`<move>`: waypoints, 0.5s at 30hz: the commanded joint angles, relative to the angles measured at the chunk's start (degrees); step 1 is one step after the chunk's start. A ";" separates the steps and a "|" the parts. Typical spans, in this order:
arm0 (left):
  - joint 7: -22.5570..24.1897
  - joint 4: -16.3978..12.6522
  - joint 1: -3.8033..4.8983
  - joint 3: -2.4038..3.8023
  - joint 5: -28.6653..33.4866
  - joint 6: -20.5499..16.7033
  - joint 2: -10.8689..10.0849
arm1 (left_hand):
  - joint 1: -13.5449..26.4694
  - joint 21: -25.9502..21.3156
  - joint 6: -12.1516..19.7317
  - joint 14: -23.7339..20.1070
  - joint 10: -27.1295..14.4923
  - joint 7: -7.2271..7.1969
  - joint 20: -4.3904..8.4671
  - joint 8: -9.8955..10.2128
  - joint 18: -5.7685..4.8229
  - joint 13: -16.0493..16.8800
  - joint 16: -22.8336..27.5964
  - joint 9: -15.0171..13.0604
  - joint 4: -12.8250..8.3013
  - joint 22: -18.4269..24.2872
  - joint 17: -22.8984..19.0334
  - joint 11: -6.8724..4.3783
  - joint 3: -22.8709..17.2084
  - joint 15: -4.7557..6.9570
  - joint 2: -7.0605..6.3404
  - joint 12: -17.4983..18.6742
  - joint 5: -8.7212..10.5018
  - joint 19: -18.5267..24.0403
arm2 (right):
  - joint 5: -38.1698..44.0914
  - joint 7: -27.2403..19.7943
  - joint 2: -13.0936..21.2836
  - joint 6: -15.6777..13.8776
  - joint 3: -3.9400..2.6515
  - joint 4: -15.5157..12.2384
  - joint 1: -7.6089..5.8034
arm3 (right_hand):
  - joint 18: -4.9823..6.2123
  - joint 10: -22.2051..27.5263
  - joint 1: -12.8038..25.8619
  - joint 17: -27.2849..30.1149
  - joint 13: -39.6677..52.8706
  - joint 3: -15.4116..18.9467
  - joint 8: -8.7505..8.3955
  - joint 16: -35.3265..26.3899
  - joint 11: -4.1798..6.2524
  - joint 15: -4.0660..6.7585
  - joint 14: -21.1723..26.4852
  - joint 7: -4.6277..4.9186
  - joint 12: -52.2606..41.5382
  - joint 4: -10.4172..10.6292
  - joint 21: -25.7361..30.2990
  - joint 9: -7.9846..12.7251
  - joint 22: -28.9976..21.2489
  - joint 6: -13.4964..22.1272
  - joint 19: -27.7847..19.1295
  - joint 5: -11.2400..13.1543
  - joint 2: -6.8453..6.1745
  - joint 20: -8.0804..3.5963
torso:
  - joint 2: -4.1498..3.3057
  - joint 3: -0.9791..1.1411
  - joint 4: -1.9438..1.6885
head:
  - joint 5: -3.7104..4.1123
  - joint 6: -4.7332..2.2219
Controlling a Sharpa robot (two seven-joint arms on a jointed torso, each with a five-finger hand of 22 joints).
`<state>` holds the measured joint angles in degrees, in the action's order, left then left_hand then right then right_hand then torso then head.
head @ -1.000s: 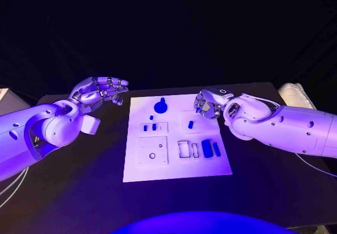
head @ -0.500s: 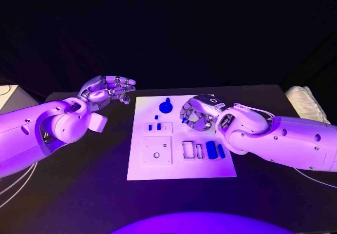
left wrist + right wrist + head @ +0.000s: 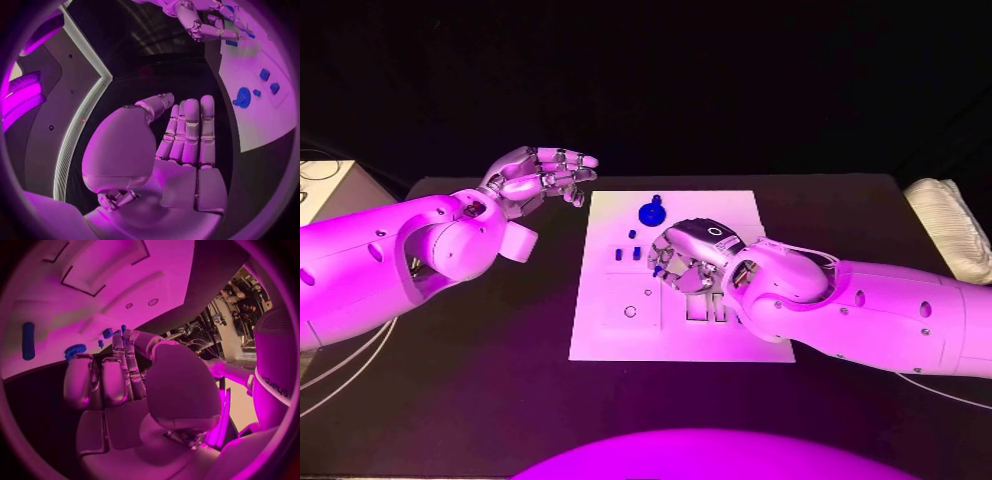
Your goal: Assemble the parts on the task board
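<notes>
Head view: white rectangular task board (image 3: 678,340) mid black desk (image 3: 473,400). Right hand (image 3: 684,258) low over its centre, fingers curled, grasp unclear. Left hand (image 3: 538,172) raised beside the board, fingers together, empty. Round blue knob part (image 3: 652,212) and small blue parts (image 3: 635,254) lie loose; assembly looks barely begun.
Left wrist view: left-hand fingers (image 3: 190,131) straight, holding nothing.
Right wrist view: long blue bar part (image 3: 28,340) on board, well apart from right-hand fingers (image 3: 115,380).

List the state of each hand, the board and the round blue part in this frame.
Left hand: raised beside the board, fingers together, holding nothing.
Right hand: over the board's middle, fingers curled; grip unclear.
Board: flat on the table.
Round blue part: on the board's far end, untouched.
</notes>
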<state>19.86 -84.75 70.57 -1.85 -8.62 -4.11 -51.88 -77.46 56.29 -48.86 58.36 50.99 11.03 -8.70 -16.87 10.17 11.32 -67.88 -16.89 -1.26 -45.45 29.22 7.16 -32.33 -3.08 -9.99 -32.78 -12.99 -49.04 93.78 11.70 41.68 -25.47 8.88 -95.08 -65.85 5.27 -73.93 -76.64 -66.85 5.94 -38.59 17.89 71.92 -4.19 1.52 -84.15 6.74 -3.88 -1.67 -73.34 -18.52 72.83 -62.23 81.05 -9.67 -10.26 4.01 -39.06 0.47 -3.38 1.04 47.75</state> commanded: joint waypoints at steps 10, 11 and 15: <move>0.06 -0.39 0.01 0.05 -0.16 0.62 0.01 | -0.32 -0.24 0.45 -0.08 -0.47 -0.08 -0.04 -0.21 0.45 0.08 0.20 -0.06 -0.03 0.04 -0.08 0.07 0.29 -0.04 0.34 -0.33 -0.23 -0.37 | 2.66 0.30 -1.68 1.17 0.23 0.90 0.98 | -1.03 -1.87 0.08 0.17 0.11 -0.56 0.38 0.15 1.49 0.35 -2.13 0.01 -0.29 -0.16 -0.27 -0.19 -0.02 -0.17 0.21 -0.22 0.68 0.02 | -0.04 0.10 0.06 | -0.81 1.00; 0.05 -0.39 0.01 0.05 -0.16 0.62 0.00 | -0.32 -0.24 0.45 -0.08 -0.47 -0.08 -0.04 -0.21 0.45 0.08 0.20 -0.06 -0.03 0.04 -0.08 0.07 0.29 -0.04 0.34 -0.33 -0.23 -0.37 | 2.69 0.31 -1.72 1.22 0.25 0.88 1.01 | -1.03 -1.87 0.08 0.17 0.11 -0.56 0.38 0.15 1.49 0.35 -2.13 0.01 -0.29 -0.16 -0.27 -0.19 -0.02 -0.17 0.21 -0.22 0.68 0.02 | -0.03 0.11 0.06 | -0.84 1.06; -0.01 -0.40 0.01 0.05 -0.16 0.67 -0.04 | -0.32 -0.24 0.45 -0.08 -0.47 -0.08 -0.04 -0.21 0.45 0.08 0.20 -0.06 -0.03 0.04 -0.08 0.07 0.29 -0.04 0.34 -0.33 -0.23 -0.37 | 2.74 0.35 -1.83 1.38 0.30 0.86 1.07 | -1.03 -1.87 0.08 0.17 0.11 -0.56 0.38 0.15 1.49 0.35 -2.13 0.01 -0.29 -0.16 -0.27 -0.19 -0.02 -0.17 0.21 -0.22 0.68 0.02 | -0.04 0.13 0.10 | -0.91 1.32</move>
<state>19.71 -84.97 70.56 -1.86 -8.63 -4.11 -51.96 -77.46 56.29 -48.86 58.36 50.99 11.03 -8.70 -16.87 10.17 11.32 -67.88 -16.89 -1.26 -45.45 29.23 7.16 -32.33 -3.08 -9.99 -32.78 -12.99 -49.04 95.37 11.94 39.93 -24.96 9.17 -94.21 -64.83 5.27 -73.93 -76.65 -66.73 5.97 -38.75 18.08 71.92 -4.19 1.52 -84.16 6.83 -4.12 -1.84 -73.33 -18.77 72.82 -62.14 81.04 -9.66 -10.27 4.01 -39.11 0.58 -3.32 0.16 48.90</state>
